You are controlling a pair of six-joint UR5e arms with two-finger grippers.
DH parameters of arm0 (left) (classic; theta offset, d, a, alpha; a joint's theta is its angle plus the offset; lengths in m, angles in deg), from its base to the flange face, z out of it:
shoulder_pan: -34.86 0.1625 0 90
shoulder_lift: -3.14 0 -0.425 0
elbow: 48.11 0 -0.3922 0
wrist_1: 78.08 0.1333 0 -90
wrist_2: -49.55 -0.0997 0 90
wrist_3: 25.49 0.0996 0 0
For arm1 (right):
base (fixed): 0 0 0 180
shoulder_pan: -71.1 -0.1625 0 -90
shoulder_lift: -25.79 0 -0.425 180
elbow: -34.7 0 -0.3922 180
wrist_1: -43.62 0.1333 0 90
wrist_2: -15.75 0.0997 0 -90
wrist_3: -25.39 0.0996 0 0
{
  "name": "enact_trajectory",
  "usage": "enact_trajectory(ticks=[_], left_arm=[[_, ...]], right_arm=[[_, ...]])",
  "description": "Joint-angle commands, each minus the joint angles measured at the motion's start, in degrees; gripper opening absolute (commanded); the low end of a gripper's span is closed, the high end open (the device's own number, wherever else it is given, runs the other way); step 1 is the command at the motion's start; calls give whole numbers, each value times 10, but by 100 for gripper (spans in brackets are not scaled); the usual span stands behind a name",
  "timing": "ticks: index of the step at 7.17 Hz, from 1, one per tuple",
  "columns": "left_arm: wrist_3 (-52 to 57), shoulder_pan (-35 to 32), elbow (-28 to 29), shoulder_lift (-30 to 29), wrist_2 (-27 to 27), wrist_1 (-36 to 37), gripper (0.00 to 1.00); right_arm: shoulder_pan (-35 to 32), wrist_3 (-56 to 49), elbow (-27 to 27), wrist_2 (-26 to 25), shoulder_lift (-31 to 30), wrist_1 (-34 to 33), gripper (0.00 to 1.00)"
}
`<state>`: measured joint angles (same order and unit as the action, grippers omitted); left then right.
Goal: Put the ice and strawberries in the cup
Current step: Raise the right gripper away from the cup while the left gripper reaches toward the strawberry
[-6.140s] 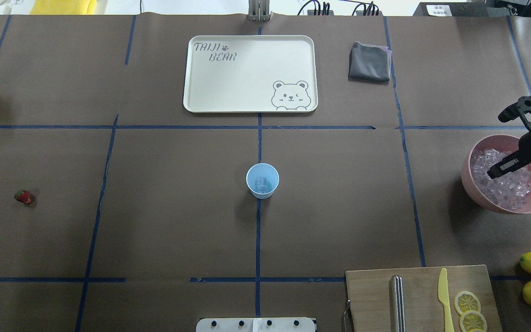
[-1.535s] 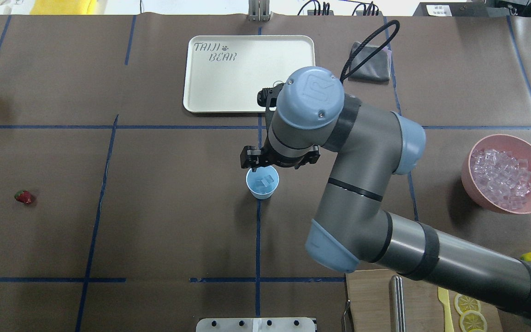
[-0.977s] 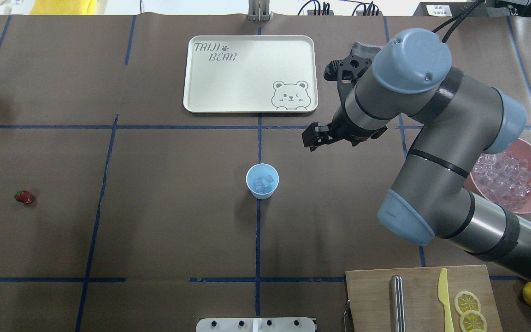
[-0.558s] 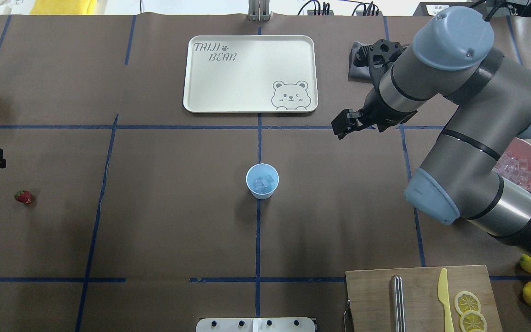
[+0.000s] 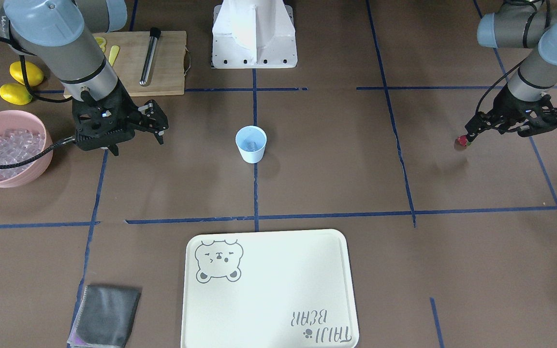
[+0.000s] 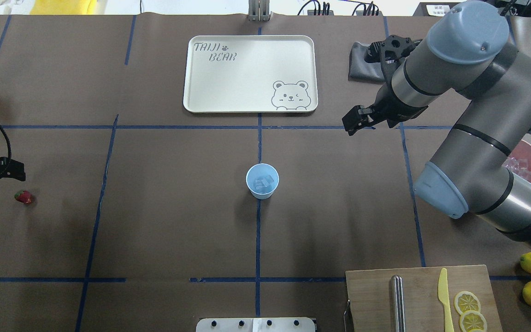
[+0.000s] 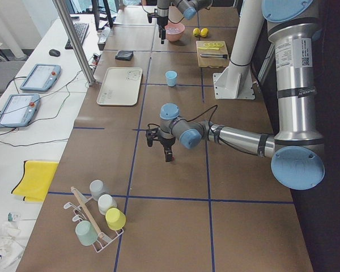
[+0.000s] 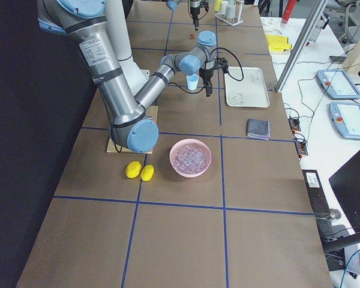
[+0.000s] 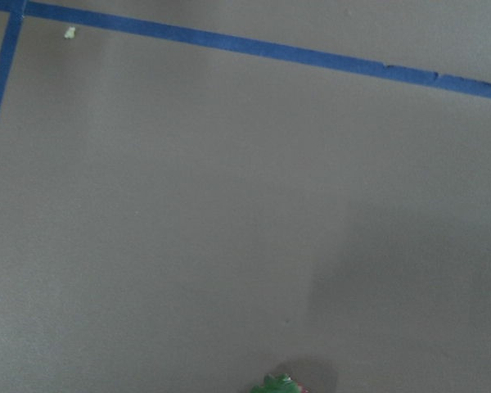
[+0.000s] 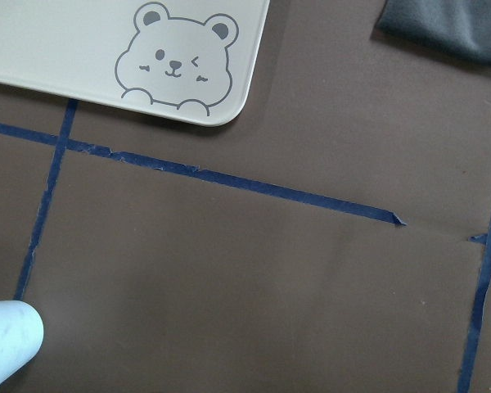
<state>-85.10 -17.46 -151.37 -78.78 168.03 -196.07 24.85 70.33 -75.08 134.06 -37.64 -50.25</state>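
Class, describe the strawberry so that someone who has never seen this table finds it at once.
On the brown table with blue tape lines, find the light-blue cup at the centre. Go from it far toward the robot's left end, roughly level, to the strawberry. It is the only small red thing on the table, green-capped, lying on bare paper.

ice [image 6: 262,183] in cup [image 6: 262,195] (centre), tray [image 6: 247,69] beyond
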Motion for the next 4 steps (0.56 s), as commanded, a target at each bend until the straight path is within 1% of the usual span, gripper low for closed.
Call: enact_trajectory(ticks=[1, 2, 4], left_arm=[[-44, 20, 54, -1, -4, -96, 100], [-56, 31, 60, -2, -5, -108, 100], [-57, 44, 61, -2, -21, -108, 100]], right_arm=[[-2, 0, 0, 0, 1, 0, 99], [-2, 0, -1, 0, 1, 0, 99], [-2, 0, -2, 0, -1, 0, 99]])
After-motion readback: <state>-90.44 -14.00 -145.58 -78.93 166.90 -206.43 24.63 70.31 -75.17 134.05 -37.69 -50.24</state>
